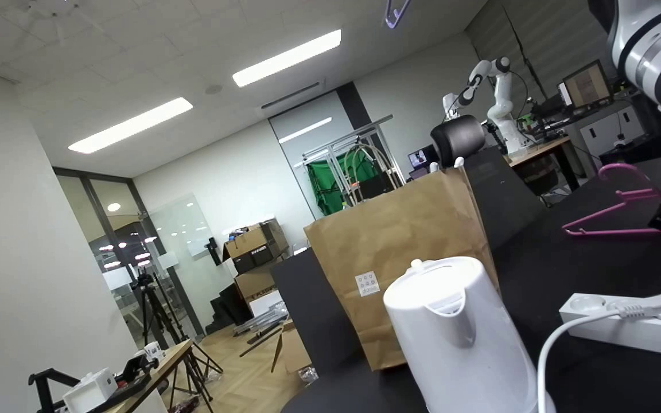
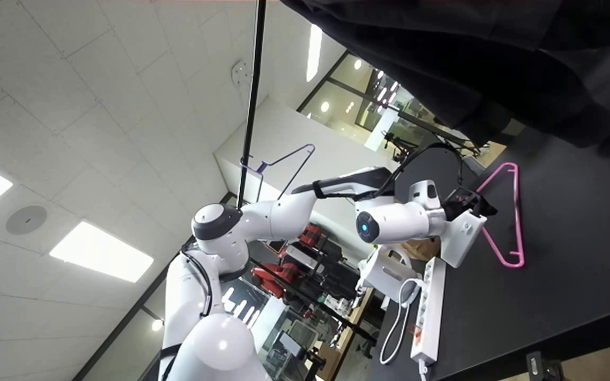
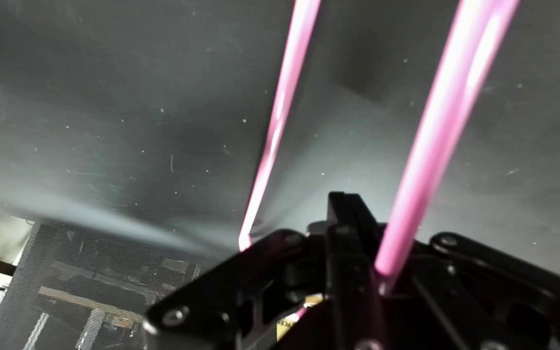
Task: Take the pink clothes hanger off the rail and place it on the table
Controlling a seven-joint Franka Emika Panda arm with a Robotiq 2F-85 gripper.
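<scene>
Presently, the thin magenta-pink, rod-framed triangular clothes hanger (image 2: 517,211) is held tilted in the closed black two-fingered gripper (image 3: 347,199), over the broad, nearly black table (image 2: 564,254); whether the surface is touched cannot be told.

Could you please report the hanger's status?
End effector shut on pink clothes hanger. Off rail, at table, contact unclear. Power strip nearby, seemingly not blocking.

Pink hanger (image 3: 440,131), in gripper over dark table (image 2: 570,233)
</scene>
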